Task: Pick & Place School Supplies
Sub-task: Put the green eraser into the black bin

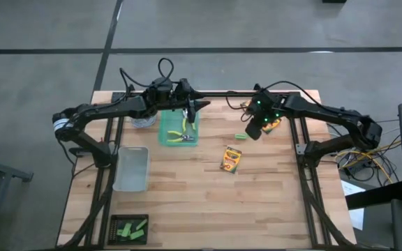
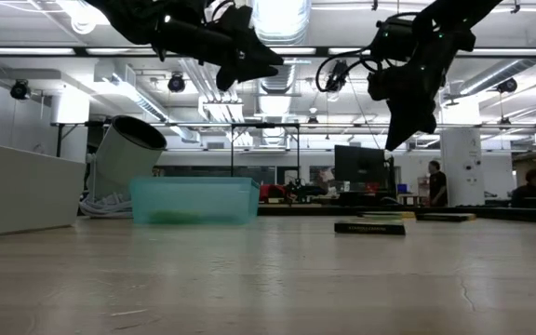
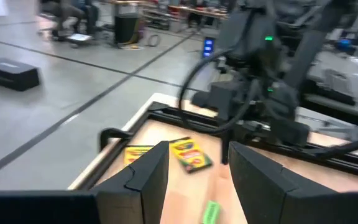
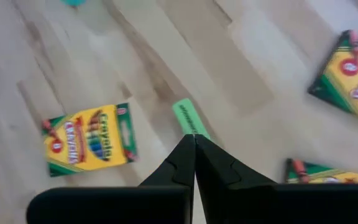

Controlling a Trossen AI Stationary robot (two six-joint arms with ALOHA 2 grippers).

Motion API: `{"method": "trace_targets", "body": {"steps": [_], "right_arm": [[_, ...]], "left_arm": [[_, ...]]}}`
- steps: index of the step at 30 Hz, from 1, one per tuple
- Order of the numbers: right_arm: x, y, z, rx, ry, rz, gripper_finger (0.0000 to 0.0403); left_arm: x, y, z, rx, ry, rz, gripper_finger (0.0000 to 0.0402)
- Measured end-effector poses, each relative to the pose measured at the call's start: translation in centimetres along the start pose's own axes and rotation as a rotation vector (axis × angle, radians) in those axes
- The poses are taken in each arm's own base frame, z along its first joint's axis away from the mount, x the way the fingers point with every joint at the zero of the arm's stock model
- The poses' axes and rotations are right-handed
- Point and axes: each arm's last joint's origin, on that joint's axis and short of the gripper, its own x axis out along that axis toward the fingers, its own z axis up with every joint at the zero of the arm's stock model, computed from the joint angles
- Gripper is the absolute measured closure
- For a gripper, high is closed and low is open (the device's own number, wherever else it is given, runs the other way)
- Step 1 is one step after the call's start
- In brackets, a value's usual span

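On wood, crayon box (image 4: 90, 140), "Crayola" lettering

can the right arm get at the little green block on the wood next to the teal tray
Probably yes. The right gripper hangs shut just above the small bright green block, with bare wooden table around it and nothing between. Its fingers would have to open first.

Wood table (image 1: 208, 202) w/ crayon boxes (image 1: 231, 159), teal tray (image 1: 179, 131), clear bin (image 1: 132, 168).
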Motion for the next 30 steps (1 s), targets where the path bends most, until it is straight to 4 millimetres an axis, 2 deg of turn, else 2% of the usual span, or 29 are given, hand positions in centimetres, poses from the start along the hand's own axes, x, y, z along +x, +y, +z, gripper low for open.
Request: {"method": "trace_targets", "body": {"steps": [10, 17, 22, 30], "right_arm": [[0.07, 0.05, 0.22, -0.094, -0.017, -0.028, 0.0394], [0.07, 0.06, 0.22, -0.058, -0.017, -0.027, 0.0389], [0.07, 0.06, 0.21, -0.039, -0.018, -0.027, 0.0351], [0.07, 0.07, 0.29, -0.056, -0.026, -0.025, 0.0254]], "left_arm": [[-0.01, 0.20, 0.03, -0.020, -0.008, 0.066, 0.0229], [-0.01, 0.20, 0.03, -0.052, -0.009, 0.066, 0.0229], [-0.01, 0.20, 0.03, -0.052, -0.009, 0.066, 0.0229], [-0.01, 0.20, 0.03, -0.047, -0.009, 0.066, 0.0229]]}}
